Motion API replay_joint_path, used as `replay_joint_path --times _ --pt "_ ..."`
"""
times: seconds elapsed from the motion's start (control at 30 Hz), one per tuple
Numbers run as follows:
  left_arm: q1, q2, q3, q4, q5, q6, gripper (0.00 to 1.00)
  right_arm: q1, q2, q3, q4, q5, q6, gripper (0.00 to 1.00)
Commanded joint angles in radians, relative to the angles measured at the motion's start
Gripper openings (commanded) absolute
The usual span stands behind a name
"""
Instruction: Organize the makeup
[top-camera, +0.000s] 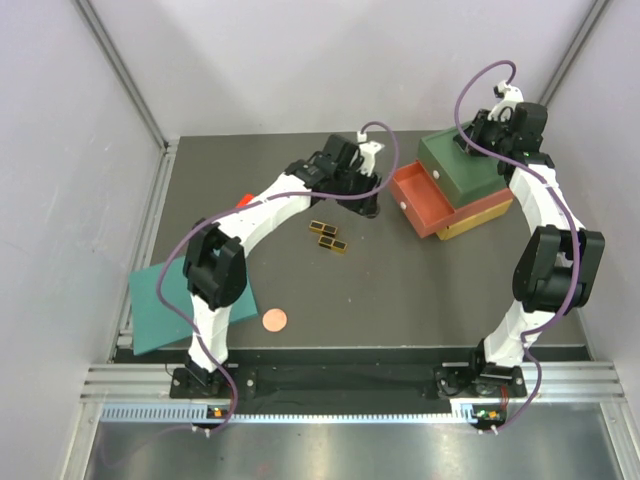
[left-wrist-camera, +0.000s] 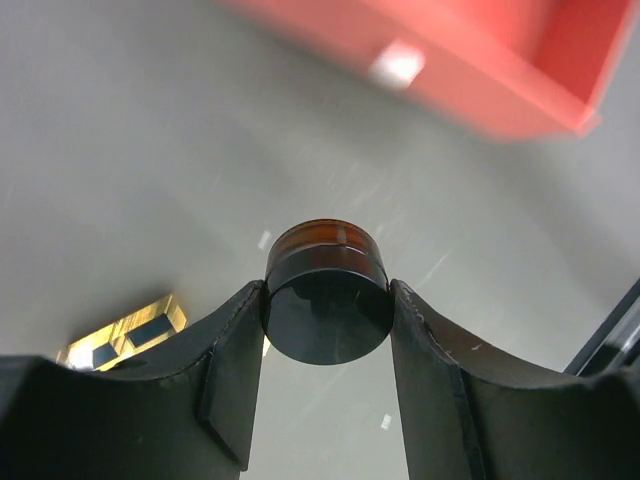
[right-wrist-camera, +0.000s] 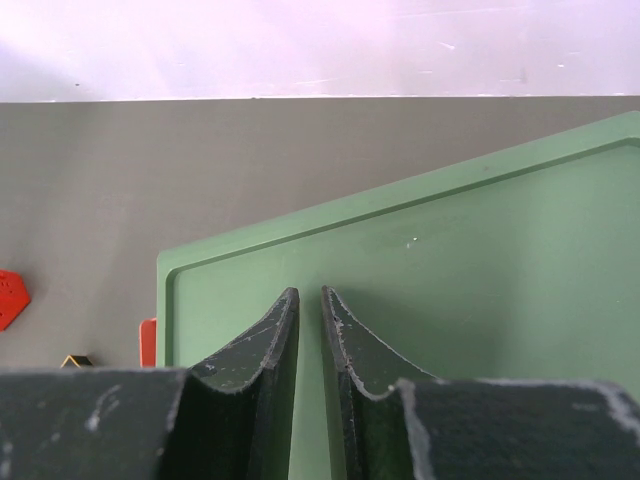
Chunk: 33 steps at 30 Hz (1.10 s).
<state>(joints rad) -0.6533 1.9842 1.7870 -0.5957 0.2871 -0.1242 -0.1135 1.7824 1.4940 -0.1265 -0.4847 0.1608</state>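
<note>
A round black compact (left-wrist-camera: 327, 305) with an amber-brown band around its top is pinched in my left gripper (left-wrist-camera: 327, 312). One finger (left-wrist-camera: 235, 345) presses each side of it, so the jaws stand apart by the compact's full width. It hangs well clear of the table (top-camera: 400, 290).

From above, this hand is toward the back of the dark grey table, about midway across. It is just beside the open red drawer (top-camera: 425, 200), not touching it. In my left wrist view, that drawer fills the upper right, blurred, with a white knob (left-wrist-camera: 397, 65) on its front.

A black-and-gold palette (top-camera: 328, 236) lies flat on the table near the compact, on the side toward my bases. A copper disc (top-camera: 274, 320) lies well apart from it, near the front edge beside my left arm.

The red drawer is the middle one of a stacked drawer box (top-camera: 460, 165), with green on top and yellow at the bottom. It is slid out to the left. My right gripper (right-wrist-camera: 307, 295) is over the box's green top. Its fingers are almost together, with only a narrow slit between them and nothing in it.

A teal sheet (top-camera: 165, 300) lies flat at the table's left edge, partly under my left arm. A small red thing (top-camera: 243, 200) peeks out behind that arm; I cannot tell what it is.
</note>
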Motion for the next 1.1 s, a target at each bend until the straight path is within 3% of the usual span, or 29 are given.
replay_joint_path --times 0.0,0.17,0.43,0.67,1.07 --pt "-0.035 0.051 0.162 0.158 0.075 -0.032 0.00 0.015 0.132 -0.100 -0.384 0.021 -0.010 0.16" --pt "-0.072 0.137 0.281 0.221 0.115 -0.066 0.00 0.015 0.129 -0.101 -0.386 0.021 -0.009 0.16" --pt "-0.117 0.205 0.321 0.398 0.178 -0.155 0.00 0.015 0.124 -0.104 -0.384 0.021 -0.010 0.16" --pt "-0.128 0.260 0.382 0.438 0.213 -0.218 0.15 0.015 0.117 -0.109 -0.383 0.020 -0.010 0.17" --pt "-0.135 0.277 0.382 0.383 0.164 -0.158 0.43 0.015 0.117 -0.106 -0.387 0.015 -0.009 0.16"
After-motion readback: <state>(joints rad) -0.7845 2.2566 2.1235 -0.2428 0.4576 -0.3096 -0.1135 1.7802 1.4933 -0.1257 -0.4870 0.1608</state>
